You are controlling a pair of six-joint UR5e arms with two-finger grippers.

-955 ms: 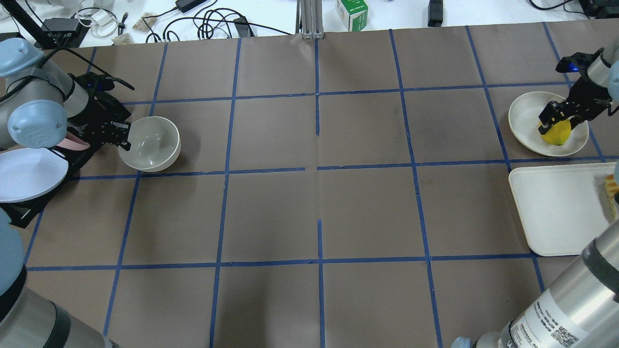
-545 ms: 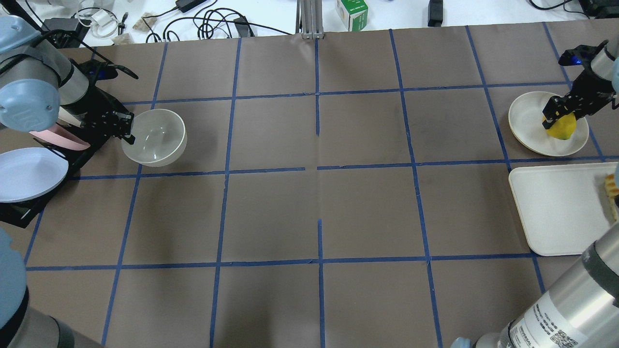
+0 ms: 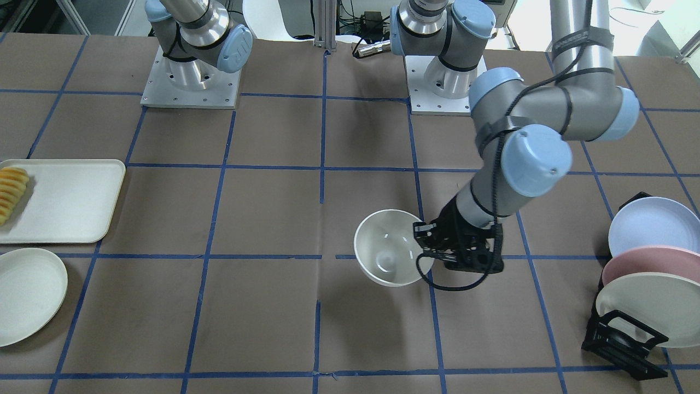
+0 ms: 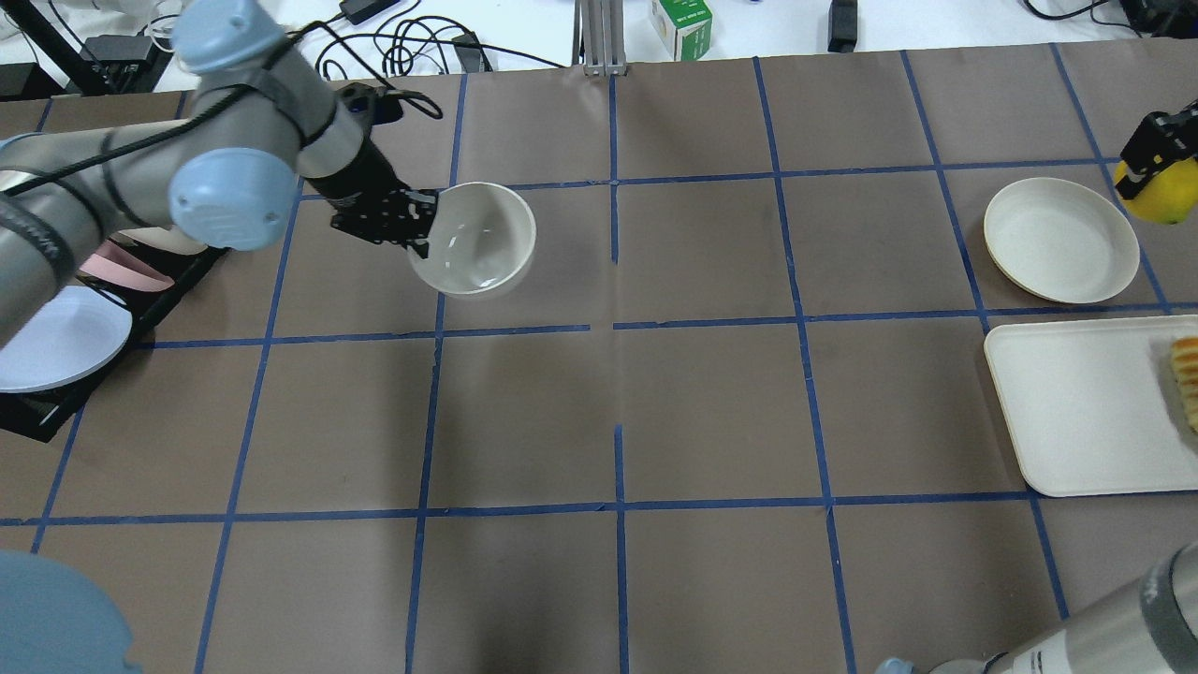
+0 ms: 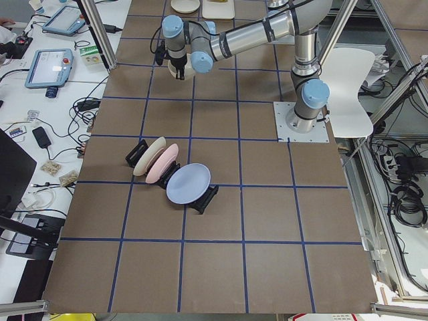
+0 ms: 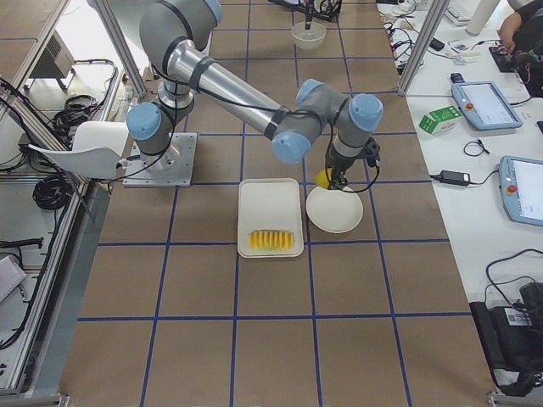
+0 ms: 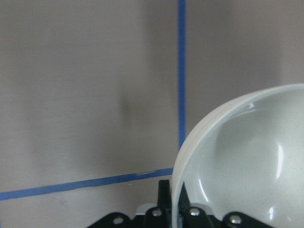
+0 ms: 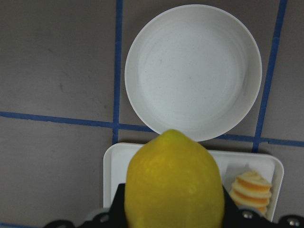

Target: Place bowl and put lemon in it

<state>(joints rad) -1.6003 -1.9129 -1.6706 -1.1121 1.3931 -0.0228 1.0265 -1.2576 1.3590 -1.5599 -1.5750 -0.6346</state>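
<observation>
Two end effectors each hold one thing. The left end effector (image 4: 421, 243) is pinched tight on the rim of the small, deep, round cream-white bowl (image 4: 482, 239), with one finger inside the bowl and one outside. In the left wrist view the shiny inside of the bowl fills the lower right corner, and the rim runs down between the two fingers. The bowl is over the brown paper surface (image 4: 711, 412) with blue tape lines, a little left of the middle in the overhead view. Its bottom does not touch the surface.

The right end effector (image 4: 1144, 168) is clamped on the small, bright yellow, oval lemon (image 4: 1156, 198). The lemon is up in the air at the far right edge of the overhead view. It is just beside the flat, round, cream-white plate (image 4: 1060, 239) and does not touch it. In the right wrist view the lemon looks big at the bottom, and the plate lies on the surface below it.

Next to the plate lies a cream-white tray (image 4: 1076, 402) with rounded corners. A ridged, golden-brown piece of bread sits at one end of it.

On the left arm's side a black rack (image 3: 618, 339) holds three plates standing on edge: a blue plate (image 3: 651, 224), a pink plate (image 3: 645, 265) and a cream plate (image 3: 651, 306).
</observation>
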